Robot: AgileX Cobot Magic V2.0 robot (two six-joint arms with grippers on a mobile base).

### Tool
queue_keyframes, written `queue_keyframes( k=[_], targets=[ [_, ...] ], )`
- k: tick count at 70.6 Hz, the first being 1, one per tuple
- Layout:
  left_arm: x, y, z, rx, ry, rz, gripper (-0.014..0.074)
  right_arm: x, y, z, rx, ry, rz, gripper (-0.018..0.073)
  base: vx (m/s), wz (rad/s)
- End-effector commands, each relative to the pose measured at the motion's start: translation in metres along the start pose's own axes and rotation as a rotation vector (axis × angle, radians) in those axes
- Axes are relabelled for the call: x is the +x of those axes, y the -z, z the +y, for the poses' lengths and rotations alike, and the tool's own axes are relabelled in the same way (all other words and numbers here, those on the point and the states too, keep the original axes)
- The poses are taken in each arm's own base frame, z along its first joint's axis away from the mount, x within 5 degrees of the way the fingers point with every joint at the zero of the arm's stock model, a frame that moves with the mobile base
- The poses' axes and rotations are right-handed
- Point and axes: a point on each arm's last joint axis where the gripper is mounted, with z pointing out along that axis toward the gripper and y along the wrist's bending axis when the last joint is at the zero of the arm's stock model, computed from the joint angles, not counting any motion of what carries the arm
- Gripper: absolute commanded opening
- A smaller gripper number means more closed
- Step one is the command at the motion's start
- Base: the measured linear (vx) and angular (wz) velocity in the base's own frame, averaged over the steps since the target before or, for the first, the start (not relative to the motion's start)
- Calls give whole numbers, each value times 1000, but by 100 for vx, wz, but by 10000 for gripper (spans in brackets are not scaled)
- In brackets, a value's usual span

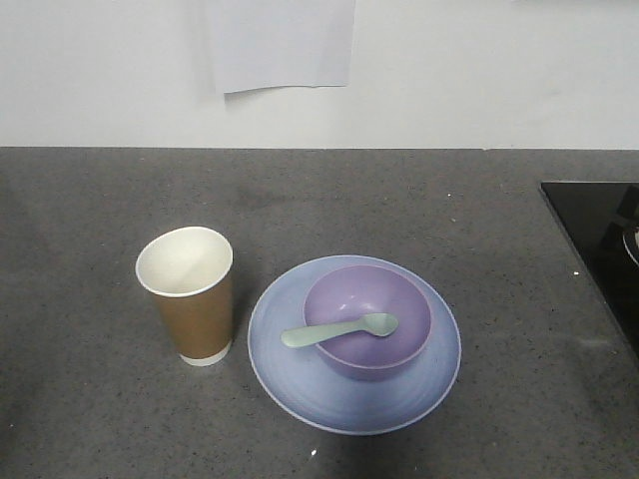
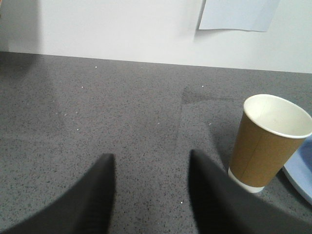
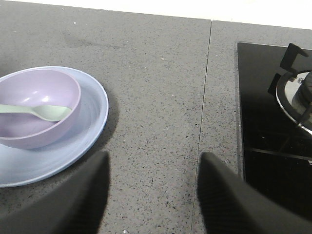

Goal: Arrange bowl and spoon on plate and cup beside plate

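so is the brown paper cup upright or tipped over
Upright. The brown paper cup stands on its white base band on the dark grey counter, its open white mouth facing up, left of the pale blue plate.

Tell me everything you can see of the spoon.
The spoon is small, pale mint green and looks like smooth plastic, in one piece with a short flat handle and an oval scoop. It lies across the purple bowl, scoop inside, handle resting on the rim and sticking out past it over the blue plate toward the cup. It touches only the bowl. Neither gripper holds it.
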Motion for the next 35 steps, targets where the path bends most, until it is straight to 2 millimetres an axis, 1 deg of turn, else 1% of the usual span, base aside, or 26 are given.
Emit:
queue_keyframes(
  k=[1,6,10,35],
  targets=[
    [-13,2,-4,35,-1,-92,129,-13,4,0,-4,12,-91,184,0,0],
    [-14,2,-4,36,-1,-94,4,-13,4,0,-4,12,-88,69,0,0],
    [-14,2,-4,36,-2,-94,-9,-13,4,0,-4,12,-88,-19,0,0],
    [-13,2,-4,40,5,-88,-7,-13,3,0,-5,9,-83,-10,0,0]
  ],
)
